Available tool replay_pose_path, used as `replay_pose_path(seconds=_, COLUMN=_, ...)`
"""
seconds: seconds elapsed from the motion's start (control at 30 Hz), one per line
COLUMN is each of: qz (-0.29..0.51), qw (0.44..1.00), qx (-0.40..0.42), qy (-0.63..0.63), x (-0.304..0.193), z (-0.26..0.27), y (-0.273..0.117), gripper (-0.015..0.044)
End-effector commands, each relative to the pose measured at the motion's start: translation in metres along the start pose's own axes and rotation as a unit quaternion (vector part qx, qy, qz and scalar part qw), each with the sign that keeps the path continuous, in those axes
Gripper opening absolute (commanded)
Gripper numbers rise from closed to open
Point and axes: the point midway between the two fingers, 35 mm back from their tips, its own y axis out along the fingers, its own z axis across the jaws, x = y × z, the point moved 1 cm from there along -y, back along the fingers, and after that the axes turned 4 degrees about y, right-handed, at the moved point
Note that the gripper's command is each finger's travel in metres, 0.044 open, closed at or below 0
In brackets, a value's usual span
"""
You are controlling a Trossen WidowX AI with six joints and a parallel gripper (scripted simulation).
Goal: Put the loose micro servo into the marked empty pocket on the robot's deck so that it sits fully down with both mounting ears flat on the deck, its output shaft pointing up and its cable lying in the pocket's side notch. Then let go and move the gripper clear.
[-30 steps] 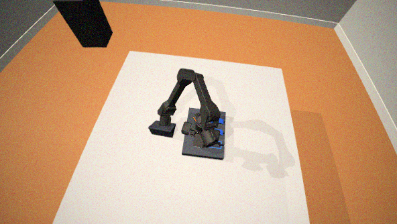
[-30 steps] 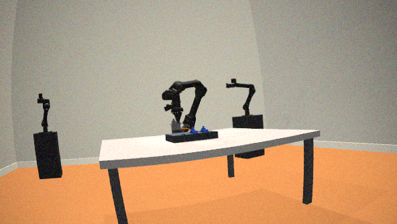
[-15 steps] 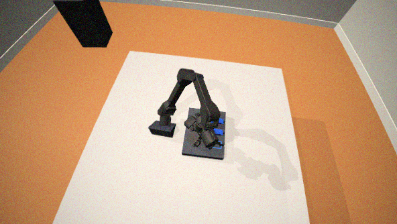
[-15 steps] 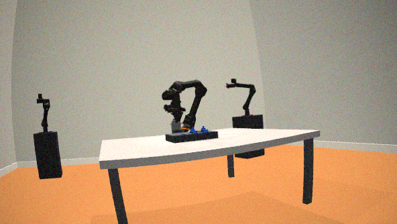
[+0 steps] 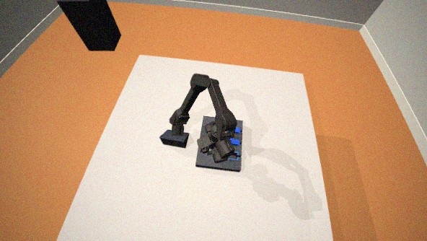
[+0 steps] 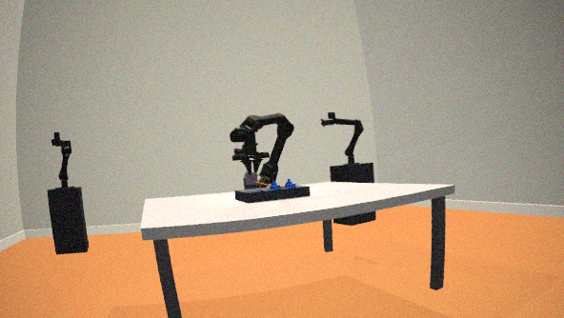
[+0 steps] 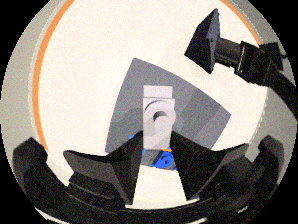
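The loose micro servo [image 6: 251,179] [image 7: 159,122] is pale grey, its round shaft side facing the wrist camera. My gripper [image 6: 251,172] [image 7: 156,133] is shut on it and holds it upright over the dark deck [image 5: 203,161] [image 6: 271,194] [image 7: 131,90]. The height over the deck is hard to judge. The orange cable [image 6: 262,184] [image 7: 166,150] sticks out from the servo toward the blue servos. In the top view the arm hides the held servo. The blue-outlined pocket [image 5: 233,159] is partly covered by the arm there; in the wrist view the fingers mostly hide that area.
Two blue servos [image 5: 236,130] [image 5: 235,141] [image 6: 274,186] [image 6: 291,184] sit in the deck along one side; one blue servo [image 7: 164,159] shows between the fingers in the wrist view. The arm's base [image 5: 174,139] [image 7: 205,47] stands beside the deck on the white table [image 5: 126,202] [image 6: 381,192].
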Motion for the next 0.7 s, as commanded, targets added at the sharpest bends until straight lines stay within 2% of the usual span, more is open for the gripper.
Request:
replay_pose_path(seconds=0.0, qz=0.000, qw=0.998, qx=0.005, qy=0.062, x=-0.001, z=0.002, y=-0.002, gripper=0.0000)
replay_pose_path(seconds=0.27, qz=0.001, qw=0.982, qx=0.005, qy=0.189, x=-0.001, z=0.002, y=-0.002, gripper=0.0000)
replay_pose_path(seconds=0.67, qz=0.001, qw=0.982, qx=0.005, qy=0.191, x=-0.022, z=0.009, y=-0.002, gripper=0.0000)
